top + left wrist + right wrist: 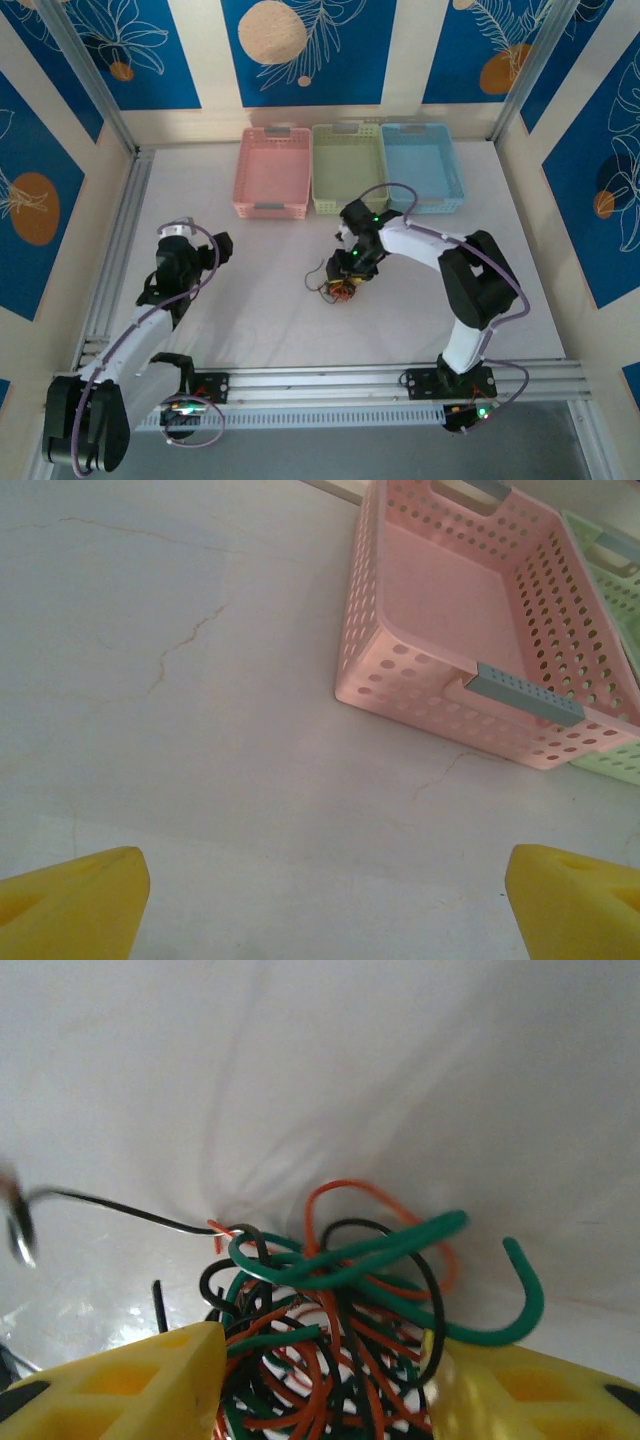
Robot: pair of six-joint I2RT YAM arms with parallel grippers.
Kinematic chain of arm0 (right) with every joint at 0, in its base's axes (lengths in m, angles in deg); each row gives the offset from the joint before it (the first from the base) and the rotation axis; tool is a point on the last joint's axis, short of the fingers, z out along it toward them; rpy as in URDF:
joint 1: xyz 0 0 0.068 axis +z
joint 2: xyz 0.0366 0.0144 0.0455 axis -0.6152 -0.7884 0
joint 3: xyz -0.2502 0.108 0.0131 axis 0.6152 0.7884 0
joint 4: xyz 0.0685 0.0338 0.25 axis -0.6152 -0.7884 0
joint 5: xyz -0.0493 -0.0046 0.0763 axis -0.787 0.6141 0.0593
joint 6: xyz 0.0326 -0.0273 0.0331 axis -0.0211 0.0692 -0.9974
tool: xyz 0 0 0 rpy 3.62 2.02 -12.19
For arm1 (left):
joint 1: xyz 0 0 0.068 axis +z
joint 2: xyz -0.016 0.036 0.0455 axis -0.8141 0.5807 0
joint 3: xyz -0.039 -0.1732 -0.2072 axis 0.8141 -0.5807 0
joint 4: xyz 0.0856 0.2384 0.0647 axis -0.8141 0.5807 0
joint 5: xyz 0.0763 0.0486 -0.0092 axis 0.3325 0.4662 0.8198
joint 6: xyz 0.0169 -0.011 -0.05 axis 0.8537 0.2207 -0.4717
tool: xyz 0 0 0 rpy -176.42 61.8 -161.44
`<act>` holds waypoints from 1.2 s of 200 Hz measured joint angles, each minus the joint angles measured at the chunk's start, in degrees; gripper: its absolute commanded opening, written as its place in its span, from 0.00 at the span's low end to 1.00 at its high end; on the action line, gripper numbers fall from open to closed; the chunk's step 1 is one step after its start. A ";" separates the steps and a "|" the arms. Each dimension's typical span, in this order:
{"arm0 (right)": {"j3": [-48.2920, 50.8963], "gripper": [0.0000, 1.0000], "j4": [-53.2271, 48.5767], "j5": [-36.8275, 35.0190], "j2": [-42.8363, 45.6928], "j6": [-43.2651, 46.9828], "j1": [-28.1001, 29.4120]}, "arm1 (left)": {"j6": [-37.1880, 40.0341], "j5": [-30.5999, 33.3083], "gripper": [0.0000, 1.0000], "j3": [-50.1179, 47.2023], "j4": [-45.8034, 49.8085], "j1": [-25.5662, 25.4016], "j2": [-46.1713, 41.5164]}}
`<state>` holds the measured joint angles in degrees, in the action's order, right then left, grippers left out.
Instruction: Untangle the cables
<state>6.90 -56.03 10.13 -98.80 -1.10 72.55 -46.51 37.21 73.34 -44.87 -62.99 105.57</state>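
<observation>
**Springy knot, best taken by a loose end**

The left two-finger gripper (325, 905) hangs wide open over the white table (270, 310). Mid-table, the right gripper (330, 1385) straddles the cables (340, 1330), a light, springy knot of thin black, orange-red and green wires. Whether it pinches them I cannot tell. A loose end like the green hook (538, 1300) looks the surest hold.

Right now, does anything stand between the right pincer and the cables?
Nothing visible does. In the right wrist view the cables lie on the bare table, directly between the two yellow fingers of the right pincer. Whether the fingers are clamping them, I cannot tell.
</observation>
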 measured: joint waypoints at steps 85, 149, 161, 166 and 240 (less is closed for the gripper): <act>-4.83 0.61 -0.79 -1.09 0.50 0.98 2.49 | 0.24 0.00 0.92 -0.15 -0.61 0.00 0.00; -0.83 0.62 15.61 -4.28 17.33 7.54 -7.85 | 0.28 -5.97 0.88 -0.20 -2.95 -0.02 -0.44; 3.54 0.62 23.39 -4.72 20.04 9.84 -8.90 | 0.17 -9.01 0.87 -0.20 -3.78 -0.09 -0.90; 5.25 0.62 26.18 -4.79 20.72 10.69 -9.01 | 0.13 -10.25 0.87 -0.20 -4.26 -0.20 -1.03; 27.65 0.60 60.78 -6.49 18.78 12.94 -12.81 | 3.48 -20.02 0.85 2.73 -4.46 -16.41 -0.11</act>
<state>34.55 4.75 3.64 -80.03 11.84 59.75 -43.03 17.19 76.08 -49.33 -79.41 105.46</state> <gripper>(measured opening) 0.599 0.844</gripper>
